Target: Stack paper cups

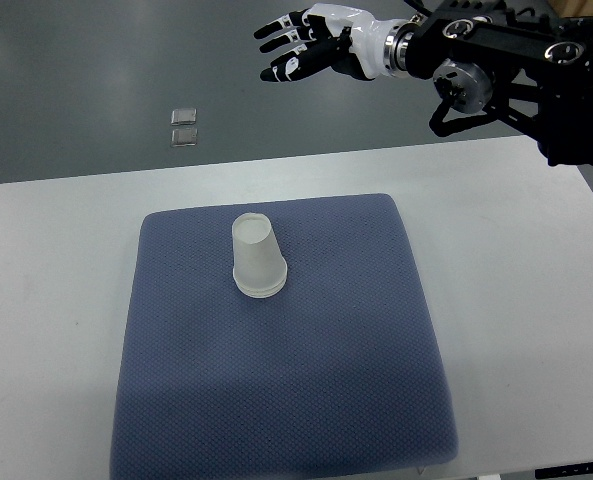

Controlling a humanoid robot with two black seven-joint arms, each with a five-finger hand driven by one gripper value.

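Observation:
A stack of white paper cups (257,256) stands upside down, rim on the mat, near the middle of the blue-grey mat (276,380). More than one rim shows at its base. My right hand (294,47) hangs high above the far side of the table, well beyond and to the right of the cups, with its fingers spread and nothing in them. Its black arm (516,70) comes in from the upper right. My left arm does not show.
The mat lies on a white table (46,300) whose far edge runs along the dark floor. Two small clear squares (184,126) lie on the floor beyond the table at upper left.

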